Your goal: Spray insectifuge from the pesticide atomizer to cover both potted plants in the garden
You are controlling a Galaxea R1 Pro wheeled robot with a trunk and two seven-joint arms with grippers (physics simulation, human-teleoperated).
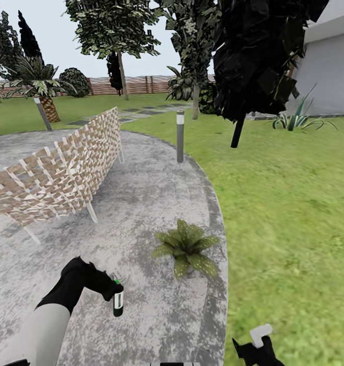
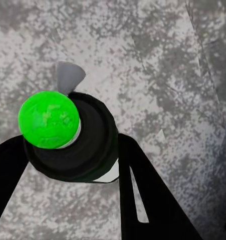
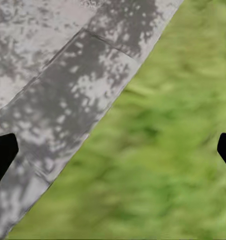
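Observation:
My left gripper (image 1: 115, 291) is shut on the pesticide atomizer (image 1: 118, 301), a slim dark bottle with a white band and a green tip, hanging upright over the grey patio (image 1: 141, 203). Along the fingers of the left wrist view the atomizer (image 2: 67, 132) appears end-on, with a bright green cap and a grey nozzle, a black finger on each side. A potted plant (image 1: 187, 246), a low rosette of speckled green leaves, sits on the patio to the right of and beyond the bottle. My right gripper (image 1: 258, 348) is low at the bottom right, its fingertips (image 3: 2, 155) wide apart over the patio edge and lawn.
A woven wicker chair (image 1: 60, 173) stands on the patio to the left. A grey bollard lamp (image 1: 180, 136) rises at the patio rim. Lawn (image 1: 288, 213) spreads to the right, with a dark tree (image 1: 258, 56), a spiky plant, the white house (image 1: 329, 66) and a slatted fence behind.

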